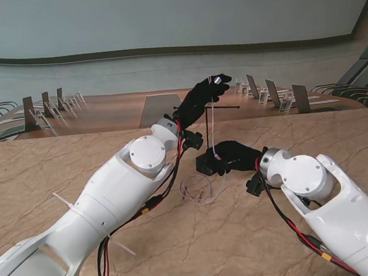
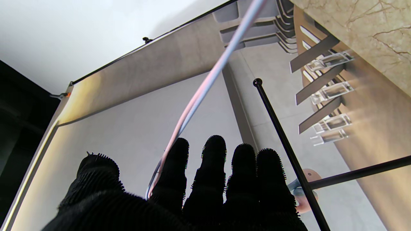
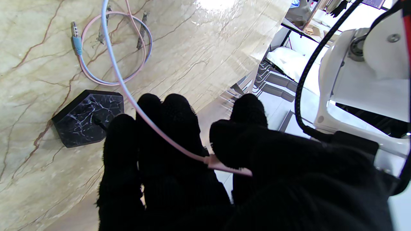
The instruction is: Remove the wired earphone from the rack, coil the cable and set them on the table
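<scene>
The left hand (image 1: 204, 93) pinches the earphone cable (image 1: 214, 130) at the rack's (image 1: 208, 124) top. The right hand (image 1: 236, 156) grips the cable lower, beside the black base (image 3: 87, 117). Its plug end (image 3: 75, 37) lies coiled on the table (image 1: 57, 170). No writing is readable.

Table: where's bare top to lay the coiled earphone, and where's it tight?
Free: the marble table on the left, beyond the left arm, and the near strip between both forearms. Crowded: the centre, where the rack base, the cable loop beside it, the right hand and the raised left hand bunch together.
</scene>
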Action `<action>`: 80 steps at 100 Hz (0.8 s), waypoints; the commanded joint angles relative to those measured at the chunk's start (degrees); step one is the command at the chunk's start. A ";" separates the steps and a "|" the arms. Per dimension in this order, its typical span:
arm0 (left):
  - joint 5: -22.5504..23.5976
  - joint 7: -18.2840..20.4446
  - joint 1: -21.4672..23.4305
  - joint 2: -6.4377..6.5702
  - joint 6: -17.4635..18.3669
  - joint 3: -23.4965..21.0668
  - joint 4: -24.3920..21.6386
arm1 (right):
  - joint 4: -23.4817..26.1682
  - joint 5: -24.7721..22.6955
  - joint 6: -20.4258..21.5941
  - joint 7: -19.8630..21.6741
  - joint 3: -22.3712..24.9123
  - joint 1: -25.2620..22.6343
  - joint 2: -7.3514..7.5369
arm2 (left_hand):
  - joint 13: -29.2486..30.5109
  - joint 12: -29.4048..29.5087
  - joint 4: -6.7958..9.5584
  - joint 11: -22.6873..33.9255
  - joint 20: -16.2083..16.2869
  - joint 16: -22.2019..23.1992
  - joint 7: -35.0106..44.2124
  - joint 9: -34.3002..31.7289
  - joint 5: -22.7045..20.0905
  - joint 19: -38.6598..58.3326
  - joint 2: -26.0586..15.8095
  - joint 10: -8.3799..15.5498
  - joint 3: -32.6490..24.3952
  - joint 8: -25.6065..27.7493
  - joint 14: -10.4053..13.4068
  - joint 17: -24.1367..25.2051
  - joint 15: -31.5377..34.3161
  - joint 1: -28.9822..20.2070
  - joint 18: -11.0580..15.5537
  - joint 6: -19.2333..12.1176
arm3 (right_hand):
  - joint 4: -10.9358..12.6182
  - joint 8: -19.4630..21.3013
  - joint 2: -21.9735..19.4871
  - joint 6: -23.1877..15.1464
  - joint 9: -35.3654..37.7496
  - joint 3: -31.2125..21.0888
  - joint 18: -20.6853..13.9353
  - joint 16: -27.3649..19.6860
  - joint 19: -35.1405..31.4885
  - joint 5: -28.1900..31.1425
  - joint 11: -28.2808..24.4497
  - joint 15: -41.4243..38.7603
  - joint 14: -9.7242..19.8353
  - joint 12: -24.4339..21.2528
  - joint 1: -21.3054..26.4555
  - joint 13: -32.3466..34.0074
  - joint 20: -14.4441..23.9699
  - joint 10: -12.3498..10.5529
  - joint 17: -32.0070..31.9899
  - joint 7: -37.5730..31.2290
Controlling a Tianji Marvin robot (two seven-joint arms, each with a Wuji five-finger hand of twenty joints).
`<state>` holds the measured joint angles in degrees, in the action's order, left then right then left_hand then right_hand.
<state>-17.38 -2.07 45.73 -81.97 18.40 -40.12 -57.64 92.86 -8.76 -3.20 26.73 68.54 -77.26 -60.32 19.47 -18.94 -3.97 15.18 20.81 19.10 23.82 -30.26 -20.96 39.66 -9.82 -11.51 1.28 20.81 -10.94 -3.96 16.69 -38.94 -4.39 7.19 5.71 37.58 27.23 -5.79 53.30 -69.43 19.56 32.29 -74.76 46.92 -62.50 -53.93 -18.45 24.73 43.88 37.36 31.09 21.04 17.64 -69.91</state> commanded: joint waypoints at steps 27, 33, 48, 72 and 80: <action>1.18 -0.28 1.81 1.84 -0.61 -1.47 -5.84 | 0.70 -0.27 0.27 -0.47 0.00 0.00 -0.27 | 0.14 0.81 0.88 -0.85 -0.63 -0.25 -0.19 -1.18 -0.12 -0.24 1.22 2.41 0.58 0.06 1.83 0.05 -0.11 1.60 2.70 -3.10 | 0.19 -0.01 3.48 2.26 0.99 -1.36 -0.83 0.62 -2.60 2.68 -1.19 -2.73 -0.22 0.61 -2.19 3.38 0.58 7.17 0.16 -3.63; 1.48 -0.34 2.34 2.25 -1.02 -1.68 -7.12 | 1.07 -0.45 0.30 -0.76 0.21 -0.34 -0.30 | 0.23 0.76 0.84 -0.82 -0.57 -0.22 0.04 -1.32 -0.25 -0.12 1.23 2.34 0.60 0.24 1.73 -0.04 -0.06 1.37 2.62 -3.37 | 0.14 -0.04 3.53 2.24 1.02 -1.46 -0.78 0.62 -2.61 2.68 -1.18 -2.75 -0.17 0.59 -2.23 3.39 0.58 7.23 0.11 -3.63; 2.37 -0.48 4.20 3.42 -2.04 -2.28 -10.88 | 2.19 -0.92 0.16 -1.16 0.81 -1.45 -0.28 | 0.95 0.64 0.79 -0.69 -0.35 -0.06 -0.02 -1.78 0.64 0.39 0.96 2.24 0.62 0.48 1.42 -0.73 0.31 0.91 2.23 -4.21 | 0.01 -0.07 3.73 2.21 1.00 -1.62 -0.77 0.60 -2.64 2.65 -1.15 -2.73 -0.23 0.54 -2.33 3.31 0.57 7.25 0.07 -3.67; 3.73 -0.80 8.65 5.40 -4.33 -3.77 -17.73 | 4.57 -2.19 -0.56 -1.88 2.19 -4.17 -0.20 | 2.41 0.40 0.67 -0.34 0.48 0.34 0.08 -1.50 3.25 2.22 0.23 2.03 0.83 1.20 -0.21 -2.87 1.27 -0.03 -0.70 -5.95 | -0.41 -0.22 3.99 2.28 0.95 -1.89 -0.69 0.59 -2.71 2.54 -1.12 -2.76 -0.26 0.46 -2.43 3.22 0.55 7.30 -0.02 -3.70; 4.13 -1.24 10.20 5.78 -4.85 -4.12 -19.53 | 5.21 -2.62 -0.67 -2.13 2.66 -5.10 -0.18 | 3.49 0.26 0.68 0.07 0.92 0.58 0.39 -2.01 3.12 3.19 0.17 1.74 0.87 1.50 -1.15 -4.07 1.87 -0.21 -2.14 -5.93 | -0.46 -0.32 4.17 2.27 1.02 -1.97 -0.64 0.58 -2.75 2.53 -1.18 -2.78 -0.29 0.46 -2.41 3.30 0.55 7.24 0.05 -3.66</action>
<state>-13.45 -3.00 54.42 -76.43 13.89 -44.33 -76.28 97.29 -11.11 -3.58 24.83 71.15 -81.28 -60.41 21.58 -18.94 -3.97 15.17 20.81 19.10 23.82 -30.88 -19.17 41.16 -9.82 -10.91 1.27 21.59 -11.61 -7.07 17.94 -38.95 -6.19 3.51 5.71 37.32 28.16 -5.72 53.30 -70.10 19.59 32.29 -74.80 46.97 -62.50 -53.96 -18.46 24.73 43.88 37.36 31.09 21.06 17.64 -69.93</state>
